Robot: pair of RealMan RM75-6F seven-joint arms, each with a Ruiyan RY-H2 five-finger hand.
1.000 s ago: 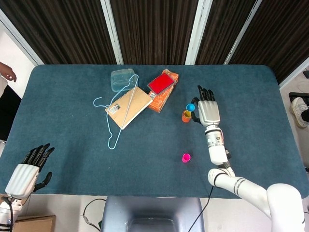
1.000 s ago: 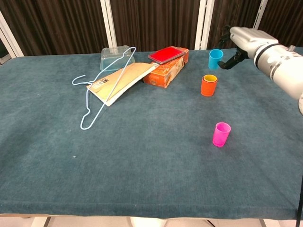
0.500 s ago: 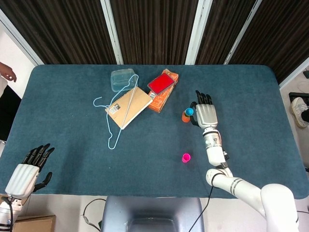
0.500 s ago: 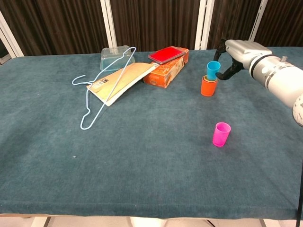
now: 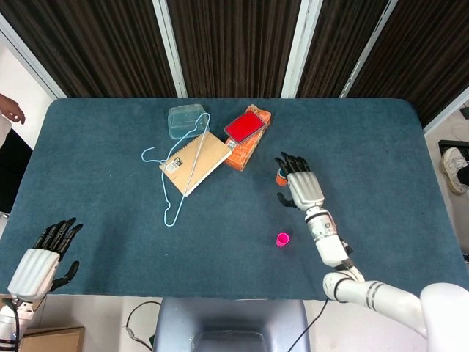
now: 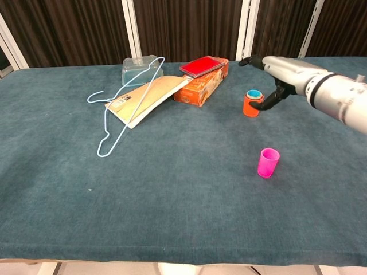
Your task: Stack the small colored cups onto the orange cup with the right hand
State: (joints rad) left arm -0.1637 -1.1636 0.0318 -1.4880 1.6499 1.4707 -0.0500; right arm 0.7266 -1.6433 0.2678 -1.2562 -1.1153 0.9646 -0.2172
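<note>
Chest view alone shows the stack plainly: the small blue plastic cup [image 6: 253, 94] sits nested in the squat orange plastic cup [image 6: 252, 105], only its rim standing proud; from the head view the orange cup [image 5: 281, 176] is a mere sliver, the rest hidden under the right hand [image 5: 299, 184]; the left hand [image 5: 42, 255] appears in the head view only, hanging off the near left corner of the teal-covered worktop [image 5: 102, 242], fingers loosely apart and holding nothing.

Right hand [image 6: 274, 77] reaches in from the right edge, palm down above and just right of the stack; its fingers are spread and extended over the cups, the thumb hooked down beside the orange cup; whether it touches cannot be told; it grips nothing.

Small pink plastic cup [image 6: 268, 162] stands upright by itself, well nearer the front edge than the stack.

Toward the far edge lie a light-blue wire clothes hanger [image 5: 179, 172] across a tan notebook [image 5: 195, 161], a clear plastic lidded box [image 5: 185, 119], and an orange carton [image 5: 248, 148] with a red flat case [image 5: 244, 125] on top.
</note>
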